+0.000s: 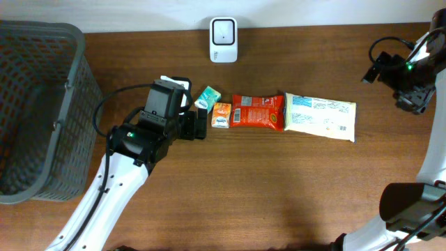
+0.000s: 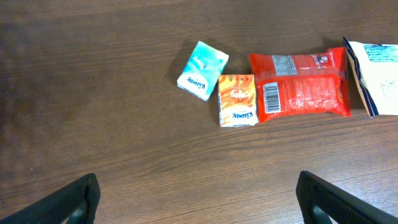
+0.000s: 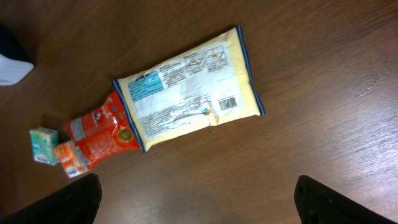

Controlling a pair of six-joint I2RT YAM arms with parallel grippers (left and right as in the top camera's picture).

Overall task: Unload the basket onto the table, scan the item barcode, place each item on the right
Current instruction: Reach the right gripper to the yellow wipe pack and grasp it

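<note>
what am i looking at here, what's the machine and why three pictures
These are two robot arms at a wooden table, each ending in a two-finger gripper. The overhead picture looks down from a fixed camera. The other two come from cameras on the wrists, so the dark shapes at their lower corners are each gripper's own fingers.

On the table, in a row: a teal tissue pack, a small orange pack, a red packet and a pale yellow bag. A white scanner stands behind, a grey basket to one side.

The left gripper and right gripper are open and hold nothing.
</note>
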